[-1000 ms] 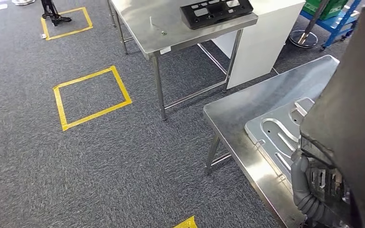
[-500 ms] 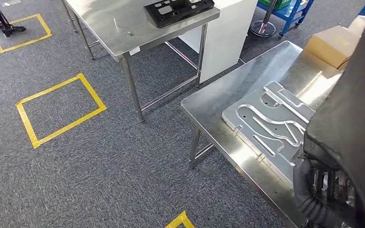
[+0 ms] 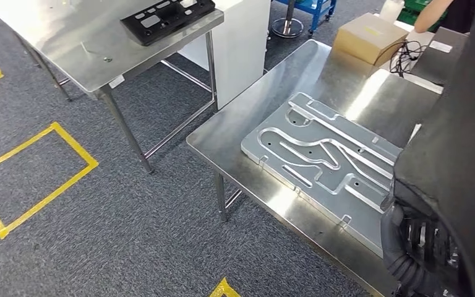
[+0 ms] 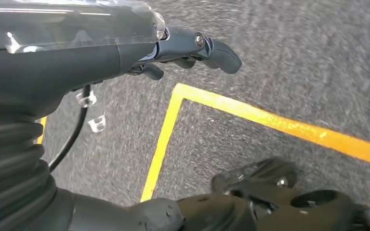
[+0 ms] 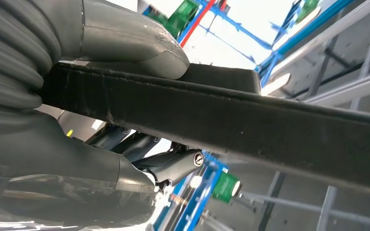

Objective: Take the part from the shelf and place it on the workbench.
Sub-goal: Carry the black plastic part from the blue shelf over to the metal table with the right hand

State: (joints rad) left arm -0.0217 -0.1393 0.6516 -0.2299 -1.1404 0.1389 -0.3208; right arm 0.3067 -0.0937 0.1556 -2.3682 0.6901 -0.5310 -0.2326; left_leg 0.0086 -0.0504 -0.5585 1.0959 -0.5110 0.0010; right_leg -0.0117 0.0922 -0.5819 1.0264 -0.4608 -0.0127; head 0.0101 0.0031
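Observation:
A large flat black part (image 3: 464,124) fills the right side of the head view, held upright and hiding part of the workbench. My right hand (image 3: 411,247) grips it at its lower edge. In the right wrist view the thumb (image 5: 125,43) presses on one face of the black part (image 5: 250,120) and the darker fingers lie under it. The steel workbench (image 3: 321,74) stands just ahead, with a machined aluminium plate (image 3: 321,154) lying on it. My left hand (image 4: 125,53) hangs over the carpet, fingers apart and holding nothing.
A second steel table (image 3: 55,37) at the back left carries another black part (image 3: 161,18). A white cabinet (image 3: 241,37) stands between the tables. A cardboard box (image 3: 368,37) and cables sit at the workbench's far end, near a person's arm (image 3: 433,12). Yellow tape squares (image 3: 37,179) mark the carpet.
The camera has swung to the right, so the whole scene slid left and the workbench with its plate came into fuller view. My right hand still holds the black part.

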